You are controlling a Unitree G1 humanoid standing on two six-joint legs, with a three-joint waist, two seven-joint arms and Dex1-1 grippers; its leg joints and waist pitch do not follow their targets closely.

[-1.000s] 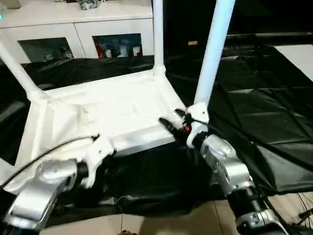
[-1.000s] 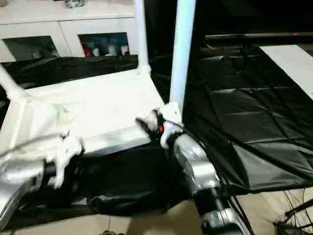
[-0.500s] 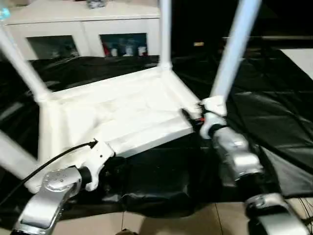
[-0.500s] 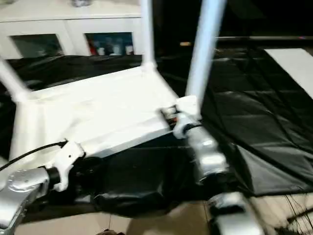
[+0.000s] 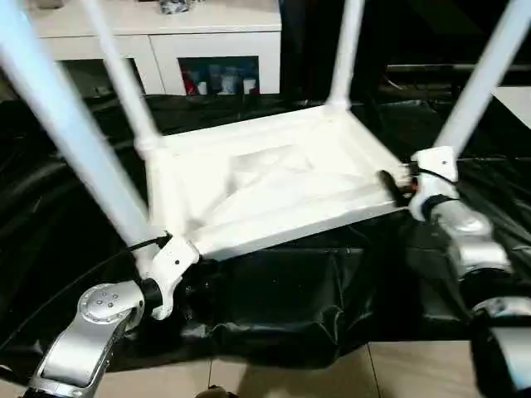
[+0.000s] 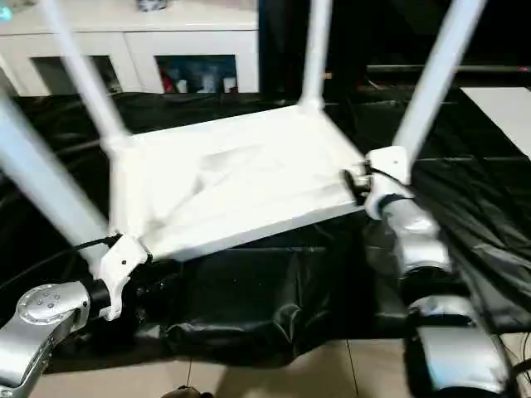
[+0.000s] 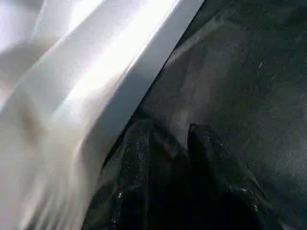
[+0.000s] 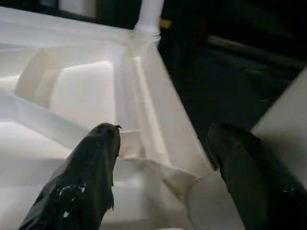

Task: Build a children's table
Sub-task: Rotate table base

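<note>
The children's table lies upside down on black cloth, its white tabletop (image 5: 274, 178) facing up with ribs showing. Four white legs rise from its corners: near left (image 5: 75, 133), far left (image 5: 124, 83), far right (image 5: 347, 50) and near right (image 5: 485, 79). My right gripper (image 8: 167, 129) straddles the near right corner socket (image 8: 182, 191), one finger inside the rim and one against the leg, gripping that corner. My left gripper (image 7: 168, 134) sits low by the near left corner, beside the rim (image 7: 120, 81), its fingers a little apart on the cloth with nothing between them.
A white cabinet (image 5: 166, 37) with glass doors stands behind the table. Crumpled black cloth (image 5: 274, 307) covers the floor around and in front of it. Tiled floor (image 5: 290, 373) shows at the near edge. A white panel (image 6: 506, 99) lies at the right.
The table has swung to the right with my right gripper at its corner, and the near left leg has come into sight. The left arm has barely moved. The camera has shifted a little.
</note>
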